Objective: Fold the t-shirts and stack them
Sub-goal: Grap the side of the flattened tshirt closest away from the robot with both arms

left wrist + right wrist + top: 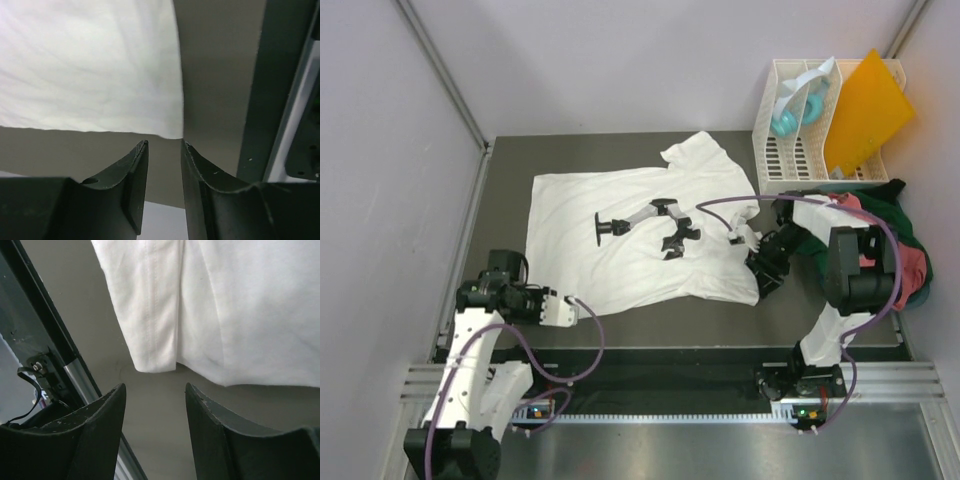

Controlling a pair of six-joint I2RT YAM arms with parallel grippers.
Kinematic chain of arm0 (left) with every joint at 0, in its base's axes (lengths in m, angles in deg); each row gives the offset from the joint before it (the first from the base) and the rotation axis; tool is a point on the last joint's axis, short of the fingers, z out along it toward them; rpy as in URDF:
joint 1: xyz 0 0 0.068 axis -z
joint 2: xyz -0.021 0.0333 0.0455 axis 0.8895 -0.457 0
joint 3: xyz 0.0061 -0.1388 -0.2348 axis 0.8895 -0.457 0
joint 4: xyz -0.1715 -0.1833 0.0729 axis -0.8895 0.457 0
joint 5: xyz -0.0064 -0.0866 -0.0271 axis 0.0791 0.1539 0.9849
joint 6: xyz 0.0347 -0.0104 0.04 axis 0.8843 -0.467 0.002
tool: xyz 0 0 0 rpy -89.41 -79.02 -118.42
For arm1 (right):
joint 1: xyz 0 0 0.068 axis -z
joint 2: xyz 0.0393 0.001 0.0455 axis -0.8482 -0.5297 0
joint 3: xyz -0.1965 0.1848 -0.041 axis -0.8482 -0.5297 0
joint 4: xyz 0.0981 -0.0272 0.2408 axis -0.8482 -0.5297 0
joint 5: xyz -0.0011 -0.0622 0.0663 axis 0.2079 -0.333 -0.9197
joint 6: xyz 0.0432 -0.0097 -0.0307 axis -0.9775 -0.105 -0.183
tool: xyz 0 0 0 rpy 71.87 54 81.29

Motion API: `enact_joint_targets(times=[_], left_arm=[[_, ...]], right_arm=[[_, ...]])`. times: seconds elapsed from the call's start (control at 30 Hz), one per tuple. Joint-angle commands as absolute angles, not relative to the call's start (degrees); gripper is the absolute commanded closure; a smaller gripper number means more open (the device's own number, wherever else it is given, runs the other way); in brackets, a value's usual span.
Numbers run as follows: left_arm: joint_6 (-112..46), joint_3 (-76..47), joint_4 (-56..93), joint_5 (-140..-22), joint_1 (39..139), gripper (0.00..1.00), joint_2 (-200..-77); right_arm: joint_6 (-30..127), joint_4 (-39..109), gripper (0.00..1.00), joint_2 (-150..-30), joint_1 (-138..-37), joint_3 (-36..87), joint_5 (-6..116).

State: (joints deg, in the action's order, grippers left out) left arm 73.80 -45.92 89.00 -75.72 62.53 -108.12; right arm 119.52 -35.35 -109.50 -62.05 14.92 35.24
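Likely fold 1: white t-shirt [620,270] spread flat. Left gripper [164,142] and right gripper [155,386] parted, empty, at its near corners. Next: pinch both, fold away.

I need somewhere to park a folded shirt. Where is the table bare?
Bare dark table runs along the near side, between the large white t-shirt's near edge and the front edge. A strip lies behind it, left of the white slatted plastic rack. The right side is crowded: rack, the salmon-red and dark green shirt pile, right arm.
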Motion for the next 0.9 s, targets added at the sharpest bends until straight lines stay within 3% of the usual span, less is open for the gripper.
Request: enact_joint_targets(times=[0.0,0.7,0.8,0.83,0.87], left_arm=[[77.58,-51.99,93.82,-73.35,62.63,0.62,-103.24],[73.36,-67.73,67.46,-79.68,62.54,0.63,-109.65],[73.1,-68.61,65.43,-79.94,62.63,0.74,-110.26],[73.19,-68.7,65.34,-80.12,62.63,0.87,-110.44],[73.19,-68.7,65.25,-80.38,62.63,0.94,-110.88]], right_arm=[[118.6,-33.09,0.48,-106.75,-62.76,15.64,34.89],[118.6,-34.93,0.48,-106.31,-62.85,18.89,34.36],[118.6,-35.19,0.48,-106.84,-62.85,19.07,34.36],[118.86,-35.19,0.48,-107.18,-62.85,18.98,34.44],[118.77,-35.11,0.48,-107.27,-62.85,18.9,34.62]])
